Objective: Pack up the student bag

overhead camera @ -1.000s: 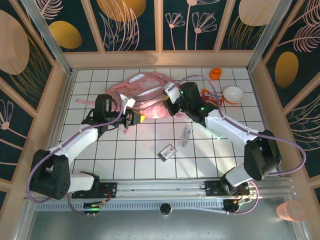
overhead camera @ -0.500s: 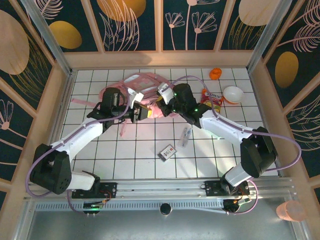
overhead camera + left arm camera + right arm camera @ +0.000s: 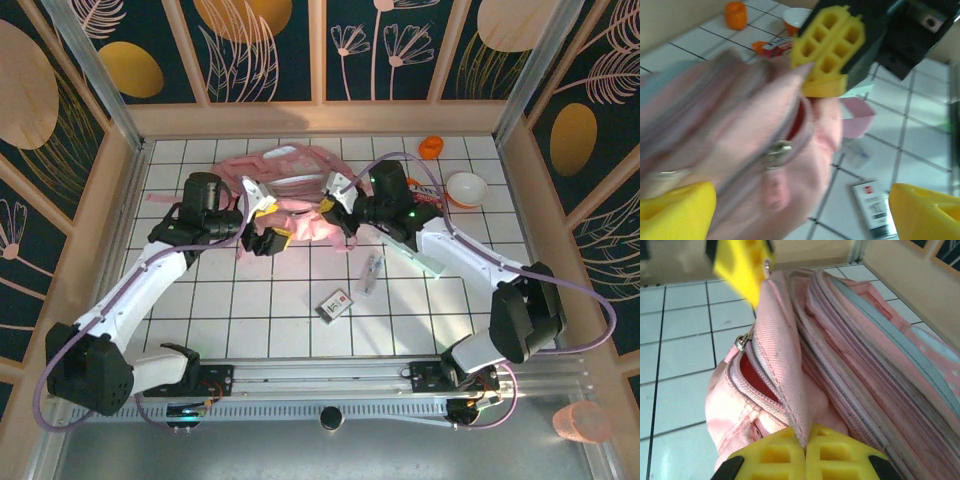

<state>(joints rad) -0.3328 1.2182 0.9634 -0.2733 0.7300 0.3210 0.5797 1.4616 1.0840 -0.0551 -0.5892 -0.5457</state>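
Observation:
The student bag (image 3: 290,190), pink and soft, lies at the back middle of the tiled table. My right gripper (image 3: 335,207) is shut on the edge of its front pocket flap (image 3: 782,370) and holds it up, so the pocket's red inside (image 3: 752,371) shows. The yellow pads (image 3: 805,452) pinch the fabric. My left gripper (image 3: 268,237) is open at the bag's near left corner. Its yellow fingers (image 3: 675,207) stand wide apart on either side of the pocket's metal zip pull (image 3: 777,150), gripping nothing.
A small black-and-white box (image 3: 335,303) and a clear tube (image 3: 371,270) lie on the tiles in front of the bag. To the right are a red packet (image 3: 424,195), a white bowl (image 3: 466,187) and an orange cap (image 3: 430,147). Wooden walls surround the table.
My left gripper has opened and drawn back a little to the left of the pocket. The right gripper stays shut on the flap and has shifted slightly.

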